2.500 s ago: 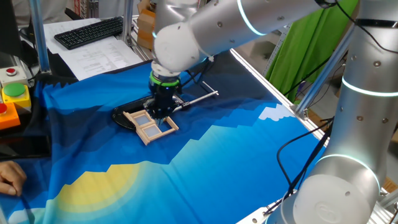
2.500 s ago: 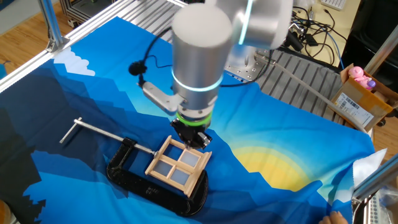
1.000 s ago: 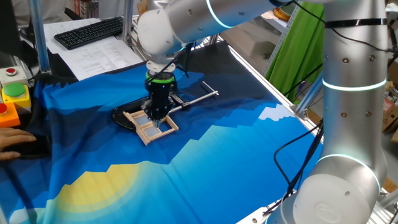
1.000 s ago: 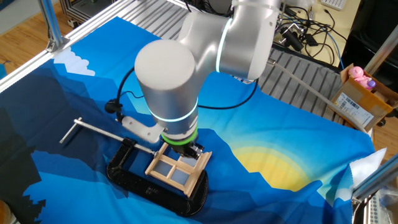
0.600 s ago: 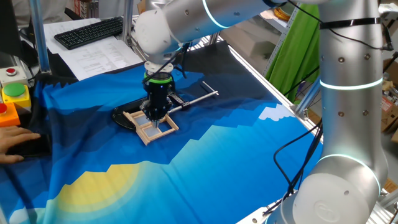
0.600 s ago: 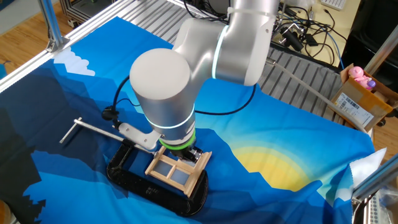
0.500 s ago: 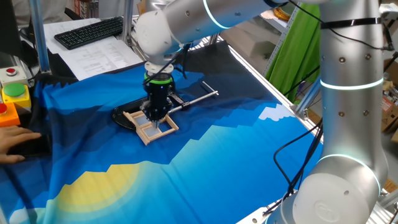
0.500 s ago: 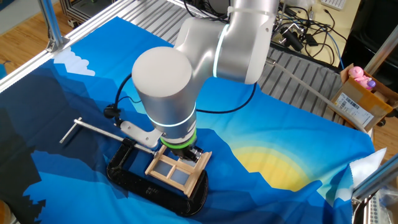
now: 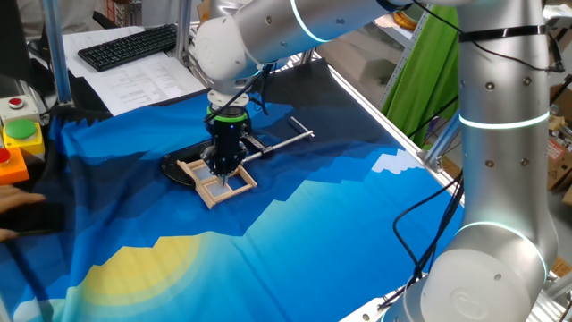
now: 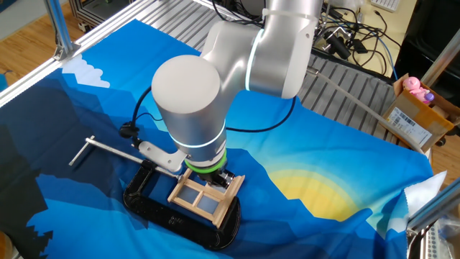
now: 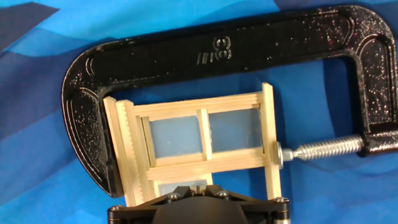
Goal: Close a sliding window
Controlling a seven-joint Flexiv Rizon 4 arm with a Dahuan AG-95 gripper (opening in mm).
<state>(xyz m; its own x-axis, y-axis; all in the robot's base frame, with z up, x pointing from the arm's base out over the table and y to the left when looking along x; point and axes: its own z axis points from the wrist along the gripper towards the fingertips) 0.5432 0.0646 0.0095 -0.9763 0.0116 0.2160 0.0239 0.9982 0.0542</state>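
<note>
The sliding window (image 9: 214,186) is a small light-wood frame with panes. It lies flat on the blue cloth, held in a black C-clamp (image 9: 176,168) with a metal screw rod (image 9: 288,140). It also shows in the other fixed view (image 10: 205,198) and in the hand view (image 11: 205,134). My gripper (image 9: 223,165) points straight down over the window. In the hand view my gripper (image 11: 198,184) has its fingers close together around a small peg on the sash. The arm hides the window's far edge in the other fixed view.
A keyboard (image 9: 130,45) and papers (image 9: 147,80) lie behind the cloth. A button box (image 9: 18,134) stands at the left edge, with a person's hand (image 9: 11,197) below it. A cardboard box (image 10: 413,115) and cables (image 10: 352,36) lie at the right.
Since 2.5 s ago the arm has swung round and the gripper has moved a little along the window. Over the last half second it holds still. The person's hand has moved nearer the button box.
</note>
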